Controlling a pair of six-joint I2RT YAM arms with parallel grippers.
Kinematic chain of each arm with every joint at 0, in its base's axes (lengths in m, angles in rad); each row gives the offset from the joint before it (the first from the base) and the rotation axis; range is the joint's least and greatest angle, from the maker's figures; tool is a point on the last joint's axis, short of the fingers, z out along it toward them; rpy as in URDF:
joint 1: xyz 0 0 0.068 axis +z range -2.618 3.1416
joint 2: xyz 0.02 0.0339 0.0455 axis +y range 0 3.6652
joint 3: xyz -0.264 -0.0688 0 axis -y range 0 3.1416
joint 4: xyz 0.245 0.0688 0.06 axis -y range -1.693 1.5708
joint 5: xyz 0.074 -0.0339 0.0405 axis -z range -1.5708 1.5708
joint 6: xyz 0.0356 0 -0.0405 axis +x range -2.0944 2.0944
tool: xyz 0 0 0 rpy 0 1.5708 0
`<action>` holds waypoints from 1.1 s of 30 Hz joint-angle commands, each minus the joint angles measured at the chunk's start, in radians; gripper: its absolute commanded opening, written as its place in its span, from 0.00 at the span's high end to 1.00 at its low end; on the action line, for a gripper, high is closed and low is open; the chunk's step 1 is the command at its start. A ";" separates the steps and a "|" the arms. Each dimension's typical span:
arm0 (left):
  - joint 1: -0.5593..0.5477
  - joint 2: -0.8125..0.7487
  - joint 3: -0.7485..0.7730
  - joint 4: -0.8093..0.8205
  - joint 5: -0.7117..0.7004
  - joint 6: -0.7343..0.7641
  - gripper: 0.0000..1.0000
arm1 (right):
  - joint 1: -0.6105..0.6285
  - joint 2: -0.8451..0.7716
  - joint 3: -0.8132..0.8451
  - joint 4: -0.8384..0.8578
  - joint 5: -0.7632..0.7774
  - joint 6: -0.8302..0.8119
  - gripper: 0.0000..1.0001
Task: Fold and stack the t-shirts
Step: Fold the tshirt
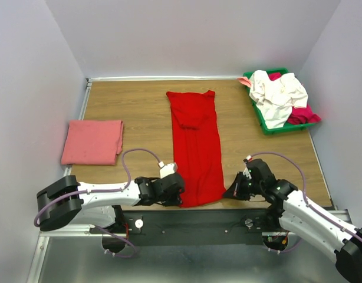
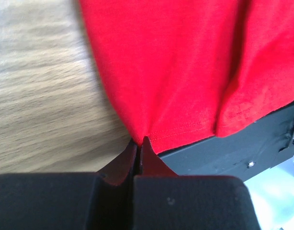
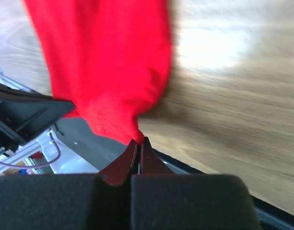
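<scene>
Red t-shirt (image 1: 196, 147) lies mid-table, folded lengthwise into a long narrow strip. Collar end is at the far side, hem end at the near edge. Plain bright red cloth, stitched hem line visible in the left wrist view, a few soft creases. The near hem stops just short of the black mounting plate (image 1: 198, 221) between the arm bases.

Left gripper (image 2: 140, 143) is pinched fully closed on the near left hem corner, and cloth bunches to a point right at the fingertips. Right gripper (image 3: 139, 142) is likewise clamped tight on the near right hem corner, red fabric gathered into its tips. Both arms sit low at the near table edge, one on each side of the strip.

Salmon-pink t-shirt (image 1: 92, 141) is folded square and flat at the left side of the wood table (image 1: 128, 100), well apart from the red one.

Green tray (image 1: 259, 118) sits in the far right corner. A crumpled white t-shirt (image 1: 275, 94) is heaped on top, with a magenta t-shirt (image 1: 303, 113) under it spilling at the right rim.

Purple cables (image 1: 129, 168) loop along both arms. Nothing lies on the red strip or between it and the grippers. Grey walls enclose three sides.
</scene>
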 commanded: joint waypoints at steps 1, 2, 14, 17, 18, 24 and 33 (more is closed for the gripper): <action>-0.005 0.014 0.115 -0.092 -0.090 0.040 1.00 | 0.008 0.016 0.093 0.013 0.073 -0.054 1.00; 0.009 0.021 0.129 -0.094 -0.099 0.047 1.00 | 0.008 0.023 0.104 0.014 0.087 -0.059 1.00; 0.152 0.125 0.335 -0.132 -0.181 0.199 1.00 | 0.008 0.188 0.299 0.073 0.320 -0.146 0.99; 0.214 0.133 0.356 -0.109 -0.171 0.233 1.00 | 0.008 0.225 0.346 0.122 0.328 -0.148 1.00; 0.228 0.142 0.364 -0.104 -0.165 0.261 1.00 | 0.008 0.240 0.357 0.138 0.357 -0.152 1.00; 0.302 0.197 0.457 -0.095 -0.181 0.337 1.00 | 0.008 0.371 0.449 0.198 0.440 -0.160 1.00; 0.423 0.314 0.585 -0.071 -0.176 0.425 1.00 | 0.006 0.540 0.585 0.247 0.575 -0.197 1.00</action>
